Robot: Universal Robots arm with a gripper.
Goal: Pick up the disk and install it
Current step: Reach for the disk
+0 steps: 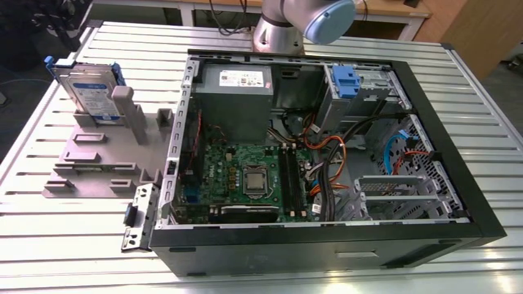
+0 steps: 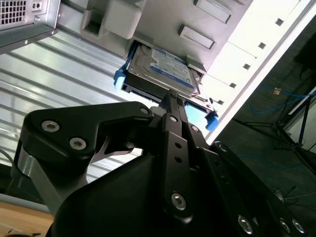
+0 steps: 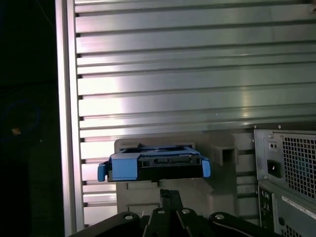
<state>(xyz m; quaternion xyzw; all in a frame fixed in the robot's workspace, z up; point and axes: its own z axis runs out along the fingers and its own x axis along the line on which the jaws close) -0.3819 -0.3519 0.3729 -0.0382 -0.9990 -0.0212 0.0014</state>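
Ribbed aluminium table (image 1: 466,86) slats run under the whole scene, carrying an open black computer case (image 1: 327,236) and, at the exterior view's left, a grey plastic fixture (image 1: 90,165) with several slots and posts. In both wrist views the gripper (image 2: 172,95) (image 3: 168,193) has its two dark fingers drawn together so that the tips meet, and nothing is clamped between them. It touches nothing that can be seen. The tips point toward the disk, with a gap between them and its near edge. The disk (image 1: 86,92) (image 2: 165,69) (image 3: 155,167) stands on edge in a slot at the far end of the fixture, outside the case and well apart from the drive bays. It is a flat silver-grey drive with a white-and-blue label on its broad face, and a blue plastic carrier frames it, with small tabs jutting out at the corners. In the first wrist view its narrow black connector edge faces the camera between the blue ends. Inside the case lie a green motherboard (image 1: 245,171), a grey power supply box (image 1: 237,92) with a white sticker, and a blue latch piece (image 1: 345,79) at the bays. The robot arm (image 1: 302,24) rises behind the case.
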